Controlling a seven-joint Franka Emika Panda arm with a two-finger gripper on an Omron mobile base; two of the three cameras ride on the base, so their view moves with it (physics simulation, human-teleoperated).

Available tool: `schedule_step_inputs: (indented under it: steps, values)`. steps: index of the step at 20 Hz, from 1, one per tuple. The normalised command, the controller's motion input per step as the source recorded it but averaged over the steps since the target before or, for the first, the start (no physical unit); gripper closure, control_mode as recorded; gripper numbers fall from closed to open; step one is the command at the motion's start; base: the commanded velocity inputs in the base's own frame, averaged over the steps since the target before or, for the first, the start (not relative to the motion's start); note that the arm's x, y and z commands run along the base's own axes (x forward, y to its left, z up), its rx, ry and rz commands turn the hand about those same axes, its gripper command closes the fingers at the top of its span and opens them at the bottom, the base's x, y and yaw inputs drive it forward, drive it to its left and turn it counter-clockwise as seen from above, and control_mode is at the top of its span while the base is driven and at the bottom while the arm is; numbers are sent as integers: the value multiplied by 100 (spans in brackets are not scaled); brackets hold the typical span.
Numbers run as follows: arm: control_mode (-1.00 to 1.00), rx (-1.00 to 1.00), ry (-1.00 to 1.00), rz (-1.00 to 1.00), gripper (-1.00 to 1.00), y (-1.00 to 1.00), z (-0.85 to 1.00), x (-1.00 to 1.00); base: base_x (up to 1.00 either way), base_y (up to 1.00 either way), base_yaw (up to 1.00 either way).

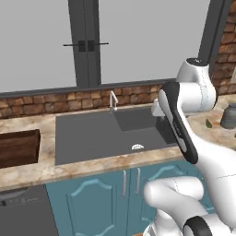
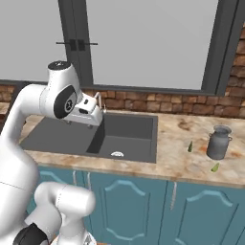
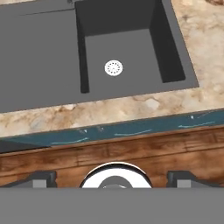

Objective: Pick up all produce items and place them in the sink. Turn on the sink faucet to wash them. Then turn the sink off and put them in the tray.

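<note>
Left base view: the sink (image 1: 92,138) lies across the middle of the tabletop (image 1: 27,170), its deep basin toward 3 o'clock with the white drain (image 1: 137,147) at the front, the sink faucet (image 1: 113,100) upright at its 12 o'clock rim, the tray (image 1: 18,147) out at 9 o'clock. One green produce piece (image 1: 209,123) peeks out at 3 o'clock beside a metal jug (image 1: 229,115)

Right base view: the tool (image 2: 88,111) hangs over the sink's drainboard, well apart from both produce items (image 2: 190,146), which lie on the tabletop right of the basin near the jug; the second (image 2: 215,167) sits at the jug's 6 o'clock

Hand view: the finger tips (image 3: 41,179) stand wide apart, holding nothing, the basin ahead of them. The arm should swing right, come down over one stalk with jaws across its width, and avoid the jug
</note>
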Motion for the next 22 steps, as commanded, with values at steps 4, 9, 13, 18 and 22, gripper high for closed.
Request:
schedule_step_inputs:
  steps: [4, 9, 13, 18, 22]
  values:
    - [100, 0, 0, 0, -100, 0, 0, 0, 41, -91, 0]
    - [100, 0, 0, 0, -100, 0, 0, 0, 57, -65, 0]
    - [100, 0, 0, 0, -100, 0, 0, 0, 76, -51, 6]
    - [100, 0, 0, 0, -100, 0, 0, 0, 99, -10, 5]
    - [-100, 0, 16, 0, -100, 9, 0, 44, 20, 1, 0]
